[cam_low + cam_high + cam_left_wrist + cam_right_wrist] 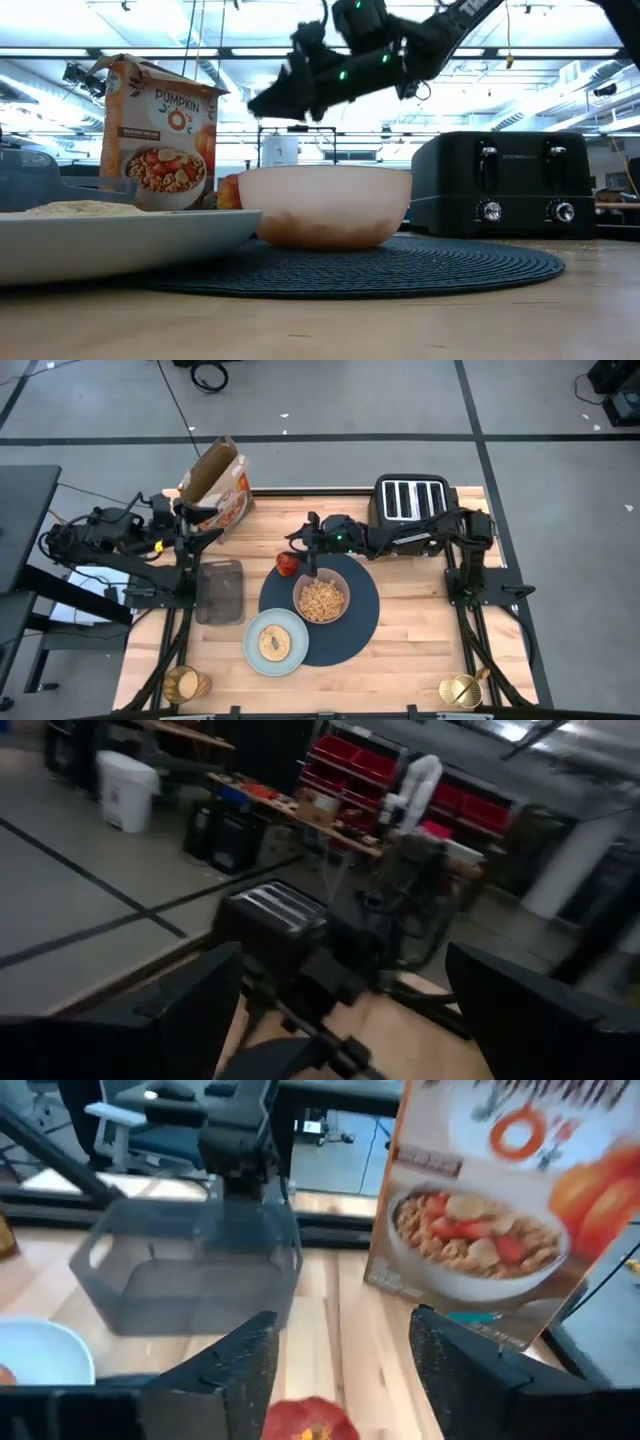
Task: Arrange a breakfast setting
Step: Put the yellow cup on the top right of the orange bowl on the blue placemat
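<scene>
Landmark is the placemat [352, 622], working outward from the front edge of the table.

Plate [275, 642] with the bagel [274, 641] overlaps the placemat's front-left edge, so the food sits within reach of the diner's side. Gold spoon [461, 690] lies well off the placemat at the front-right corner, and the amber cup [186, 684] well off at front-left; neither is set yet.

Bowl [321, 598] sits on the placemat, near its centre, already filled with cereal (centrepiece spot, looks deliberate).

Right gripper [313, 545] hovers just past the placemat's far-left edge, directly above the apple [288, 564]. Fingers apart, nothing held; the right wrist view shows the apple [312, 1420] between the open fingers [237, 1365]. My read: either lining up a grab or just released.

Left gripper [200, 523] is moving well left of the placemat, beside the cereal box [214, 485], fingers spread, empty.

Toaster [411, 498] stands beyond the placemat's far-right side, not part of the setting.
</scene>
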Tool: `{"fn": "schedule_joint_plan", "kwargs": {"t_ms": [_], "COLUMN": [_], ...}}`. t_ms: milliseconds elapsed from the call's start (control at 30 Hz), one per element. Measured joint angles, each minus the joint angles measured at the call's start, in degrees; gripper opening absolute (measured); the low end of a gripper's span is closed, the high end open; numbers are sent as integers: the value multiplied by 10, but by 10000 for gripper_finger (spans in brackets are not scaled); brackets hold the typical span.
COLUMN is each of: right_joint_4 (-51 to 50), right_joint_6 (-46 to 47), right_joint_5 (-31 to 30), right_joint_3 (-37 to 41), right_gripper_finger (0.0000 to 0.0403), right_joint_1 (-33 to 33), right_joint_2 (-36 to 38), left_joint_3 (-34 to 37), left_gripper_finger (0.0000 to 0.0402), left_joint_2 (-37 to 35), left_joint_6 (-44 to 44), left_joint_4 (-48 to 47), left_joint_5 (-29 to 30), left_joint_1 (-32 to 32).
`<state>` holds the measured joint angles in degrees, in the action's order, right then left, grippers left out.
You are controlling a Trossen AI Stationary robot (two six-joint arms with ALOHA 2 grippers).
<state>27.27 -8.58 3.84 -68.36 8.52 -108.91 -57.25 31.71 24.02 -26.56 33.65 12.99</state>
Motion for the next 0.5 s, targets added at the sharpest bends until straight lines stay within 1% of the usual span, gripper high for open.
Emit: {"fn": "schedule_joint_plan", "kwargs": {"t_ms": [67, 133, 200, 233, 300, 333, 433, 500], "right_joint_4": [-21, -41, -67, -83, -114, -129, -167, -187], "right_joint_6": [0, -1, -6, -10, -20, -22, -20, -19], "right_joint_5": [-15, -43, -66, -74, -82, -88, -105, -120], "right_joint_3": [0, 0, 0, 0, 0, 0, 0, 0], "right_gripper_finger": [241, 255, 267, 272, 280, 283, 285, 285], "right_joint_1": [-7, -17, -30, -36, -50, -57, -78, -93], "right_joint_2": [27, 57, 89, 105, 138, 154, 198, 223], "left_joint_3": [-1, -2, -24, -41, -82, -106, -182, -233], "left_gripper_finger": [352, 349, 343, 339, 334, 332, 328, 327], "left_joint_2": [12, 35, 74, 97, 144, 167, 238, 286], "left_joint_6": [-6, -19, -24, -25, -12, 13, 121, 218], "left_joint_4": [24, 64, 84, 79, 30, -9, -132, -215], "left_joint_5": [-38, -78, -113, -120, -133, -139, -154, -184], "left_joint_1": [1, 9, 25, 36, 65, 83, 144, 184]}}
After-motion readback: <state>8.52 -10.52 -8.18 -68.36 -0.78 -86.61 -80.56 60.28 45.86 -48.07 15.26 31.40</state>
